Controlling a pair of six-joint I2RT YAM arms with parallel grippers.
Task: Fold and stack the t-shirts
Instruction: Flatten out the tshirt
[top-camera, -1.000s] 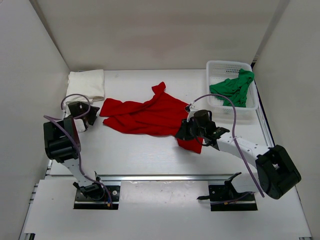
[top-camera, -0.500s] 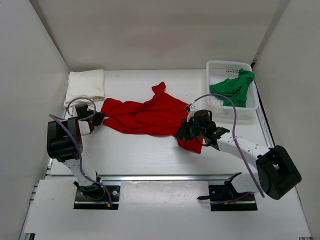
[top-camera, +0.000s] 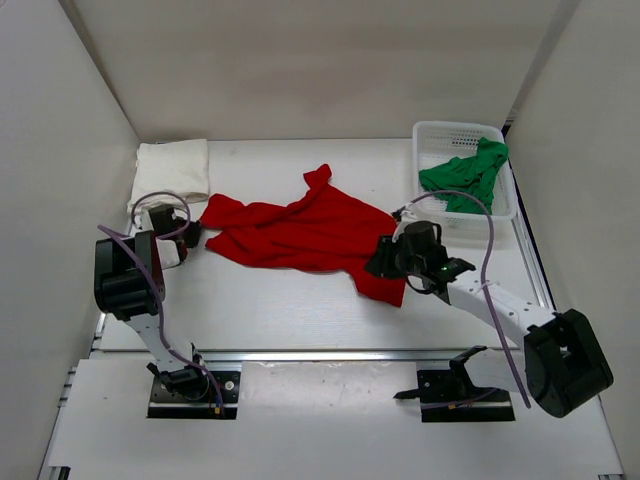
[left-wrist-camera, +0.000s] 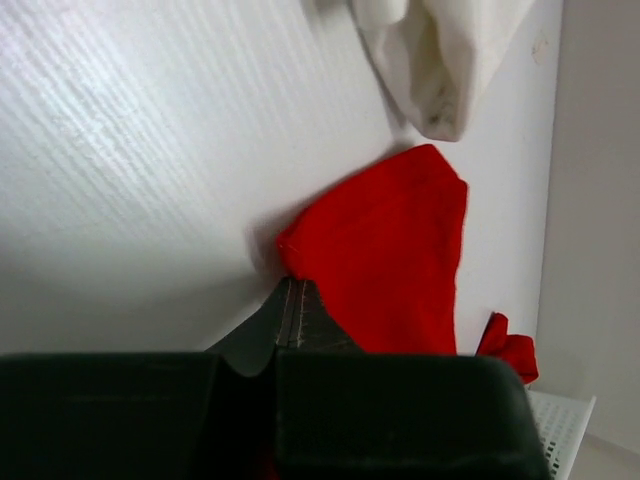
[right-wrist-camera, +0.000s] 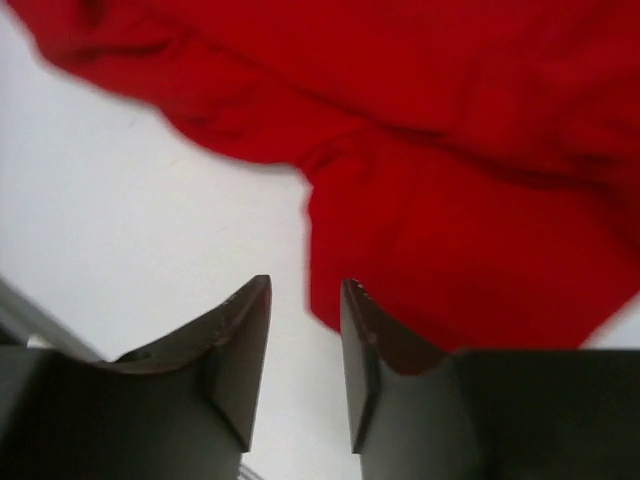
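A red t-shirt (top-camera: 300, 232) lies spread across the middle of the worktop (top-camera: 260, 300), its long axis running left to right. The left claw (top-camera: 188, 236) is pinched tight on its left corner. The right claw (right-wrist-camera: 305, 290) sits at the lower-right hem, jaws narrowly parted and empty. At upper left lies a folded cream t-shirt (top-camera: 173, 168) — the green t-shirt (top-camera: 465, 175) is in the basket (top-camera: 430, 135) at upper right.

Bright, even, diffuse light; the overhead view is crisp, the wrist views softer.
Top view: the white bench (top-camera: 300, 310) is evenly lit, with only faint, short shadows under the arms. Left wrist view: streaky glare at 10 o'clock, a soft shadow beside the red shirt (left-wrist-camera: 390, 250), and the left jaws dark and featureless at 6 o'clock. Right wrist view: the cloth smears at 11 o'clock.
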